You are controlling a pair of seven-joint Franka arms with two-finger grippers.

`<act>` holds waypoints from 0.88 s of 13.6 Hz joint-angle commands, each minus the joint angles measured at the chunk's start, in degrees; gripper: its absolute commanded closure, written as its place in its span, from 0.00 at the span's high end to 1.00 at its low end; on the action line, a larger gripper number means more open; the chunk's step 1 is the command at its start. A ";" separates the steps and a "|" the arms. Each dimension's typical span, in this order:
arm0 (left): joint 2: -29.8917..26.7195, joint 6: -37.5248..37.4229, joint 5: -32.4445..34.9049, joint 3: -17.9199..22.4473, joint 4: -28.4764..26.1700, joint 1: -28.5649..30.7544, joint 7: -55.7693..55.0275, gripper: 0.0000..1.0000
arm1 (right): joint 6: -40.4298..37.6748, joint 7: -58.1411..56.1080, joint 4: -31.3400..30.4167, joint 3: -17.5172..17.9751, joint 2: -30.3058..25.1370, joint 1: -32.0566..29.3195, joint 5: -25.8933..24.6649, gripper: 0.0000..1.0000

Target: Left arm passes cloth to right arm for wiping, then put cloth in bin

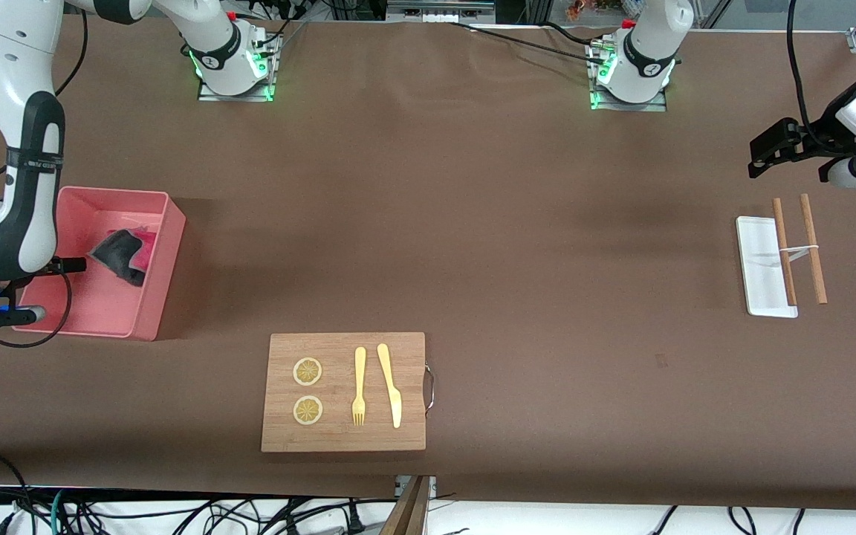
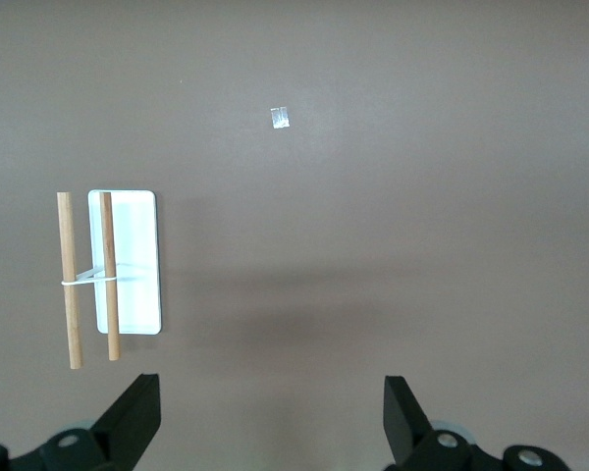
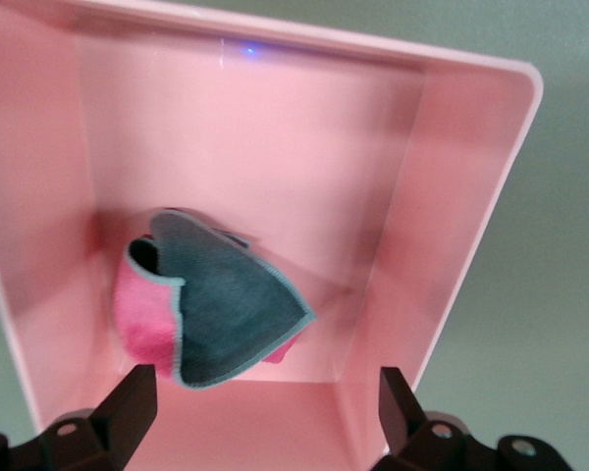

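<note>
Cloth [image 3: 211, 309] lying in bin [image 3: 471, 206]; right gripper [image 3: 260, 412] above, fingers apart, seemingly empty; left gripper [image 2: 272, 417] spread over bare table.

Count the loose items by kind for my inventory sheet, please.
Cloth: 1, in the bin
Bin: 1
Wooden board: 1
Lemon slices: 2
Fork: 1
Knife: 1
White tray: 1
Wooden sticks: 2
Total: 10
</note>
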 commanded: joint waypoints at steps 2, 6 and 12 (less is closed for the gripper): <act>0.41 -1.45 0.58 -0.01 1.66 -0.17 1.24 1.00 | -4.86 1.57 0.29 6.59 -8.42 -1.85 -2.72 1.00; 0.41 -1.71 2.24 0.17 1.31 0.09 1.24 1.00 | -9.60 10.87 -0.50 19.51 -17.39 -7.83 -8.63 1.00; 0.50 -2.24 2.43 -0.10 1.48 -0.44 1.24 1.00 | -14.61 14.68 -2.17 29.80 -29.26 -11.07 -9.25 1.00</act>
